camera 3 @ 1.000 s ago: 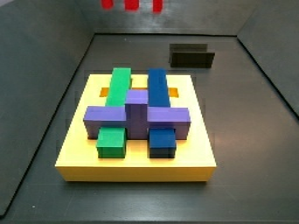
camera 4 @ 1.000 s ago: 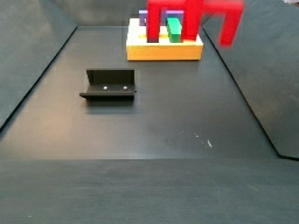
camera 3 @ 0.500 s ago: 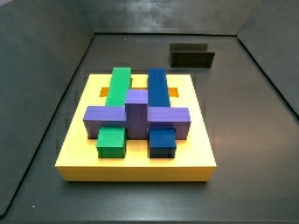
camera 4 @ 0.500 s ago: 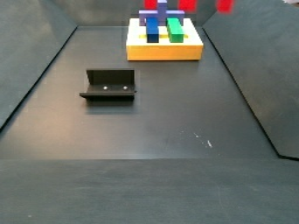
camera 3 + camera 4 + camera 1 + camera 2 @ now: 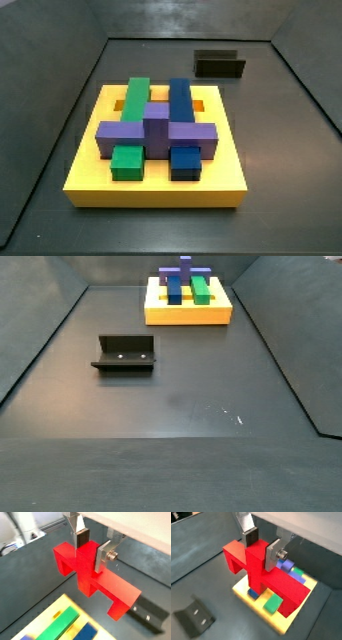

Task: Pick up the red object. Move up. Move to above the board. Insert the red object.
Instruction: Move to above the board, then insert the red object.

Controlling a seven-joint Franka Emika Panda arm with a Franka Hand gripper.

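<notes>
While the red object (image 5: pixel 93 579) hangs clamped between the silver fingers (image 5: pixel 105 556) of the gripper (image 5: pixel 92 548), it is visible only in both wrist views; both side views show neither it nor the arm, so it must be high above the floor. Below it lies the yellow board (image 5: pixel 295 622), carrying the green piece (image 5: pixel 272 603), the blue piece (image 5: pixel 179 103) and the purple cross piece (image 5: pixel 156 130); the fixture (image 5: pixel 221 65) stands apart, on the floor beyond the board's far end.

My worry is alignment: the red object is a long, legged shape held near its middle, and if it comes down turned or offset its legs could land on the seated pieces rather than in the open slots, jamming or twisting in the grip.

A second ago the red object showed at the top edge of both side views; half a second ago only a corner remained in one; now it is gone from both, so the arm has risen.
</notes>
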